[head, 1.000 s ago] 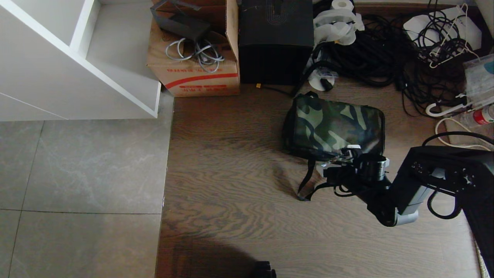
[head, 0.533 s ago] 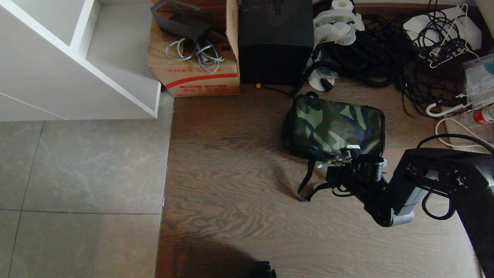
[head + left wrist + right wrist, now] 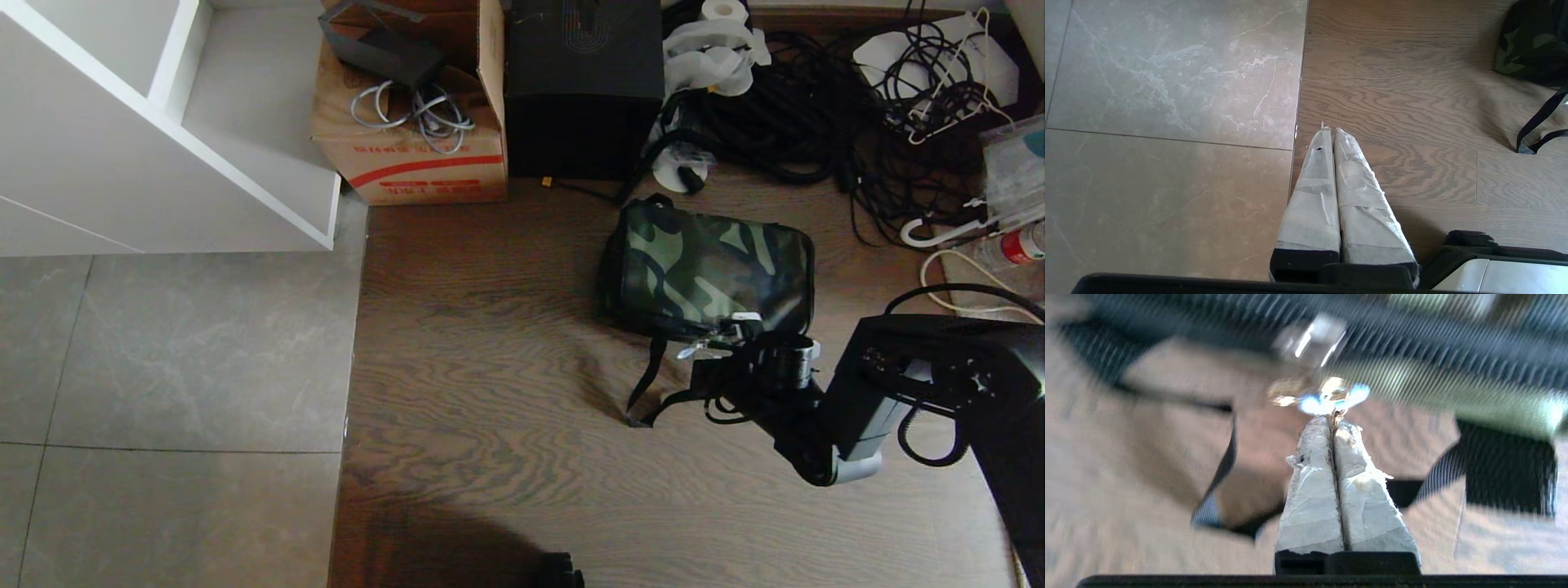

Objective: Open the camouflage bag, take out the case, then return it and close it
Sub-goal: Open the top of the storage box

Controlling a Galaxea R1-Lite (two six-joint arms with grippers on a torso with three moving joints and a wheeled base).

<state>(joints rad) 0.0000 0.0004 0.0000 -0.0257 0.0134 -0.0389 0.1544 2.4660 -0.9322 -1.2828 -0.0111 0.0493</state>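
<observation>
Two taped fingers [image 3: 1312, 490] of the right gripper [image 3: 709, 347] press together at the near edge of the bag [image 3: 710, 265], pinched on a small shiny metal piece [image 3: 1327, 401] hanging from that edge, apparently a zipper pull, though blur keeps the detail uncertain. The bag lies closed on the wood floor [image 3: 490, 367] just beyond the fingertips, its black strap [image 3: 649, 384] trailing loose on the boards to the gripper's left. The case is not visible. Farther beyond the bag stand a tall black box [image 3: 584, 86] and a cardboard carton [image 3: 408, 163] holding grey cable, with a heap of black cables [image 3: 816, 114] off to the gripper's far right side. The white shelf unit [image 3: 163, 131] sits well away to its left, over grey tile [image 3: 163, 367]. The left gripper [image 3: 1331, 130] hangs apart from the work with its wrapped fingers shut and empty, above the seam where tile meets wood, the bag's corner [image 3: 1531, 41] well off to one side.
</observation>
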